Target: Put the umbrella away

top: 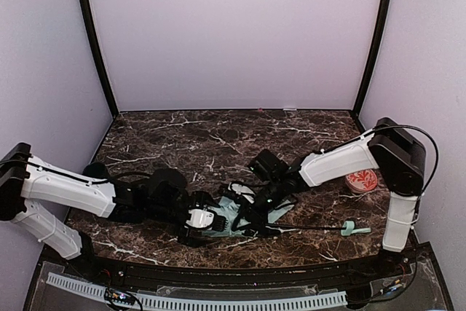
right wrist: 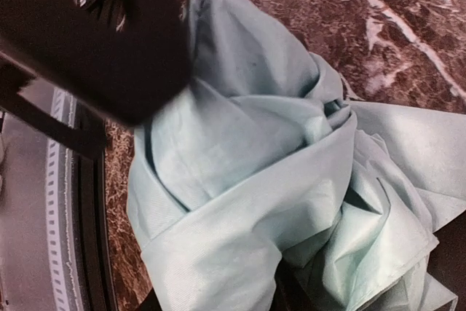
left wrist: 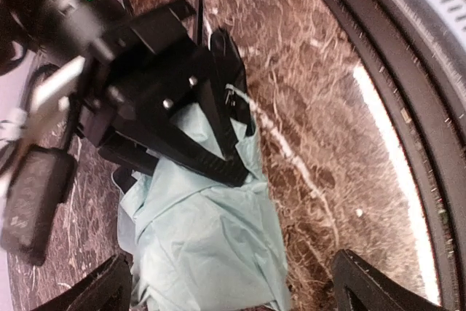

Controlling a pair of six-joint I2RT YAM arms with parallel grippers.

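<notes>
Umbrella (left wrist: 211, 238) between wide-apart fingers of left tool (left wrist: 233, 271), beneath right tool (top: 255, 207), grip unclear.

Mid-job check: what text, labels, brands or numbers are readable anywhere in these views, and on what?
None readable.
The umbrella fabric is plain mint, no print.
The round red-and-white item near the right edge of the table is patterned but too small to read.

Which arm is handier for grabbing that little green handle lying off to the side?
Right. The handle lies near the right arm's base; the left pincer is across the crumpled fabric, farther away.
</notes>
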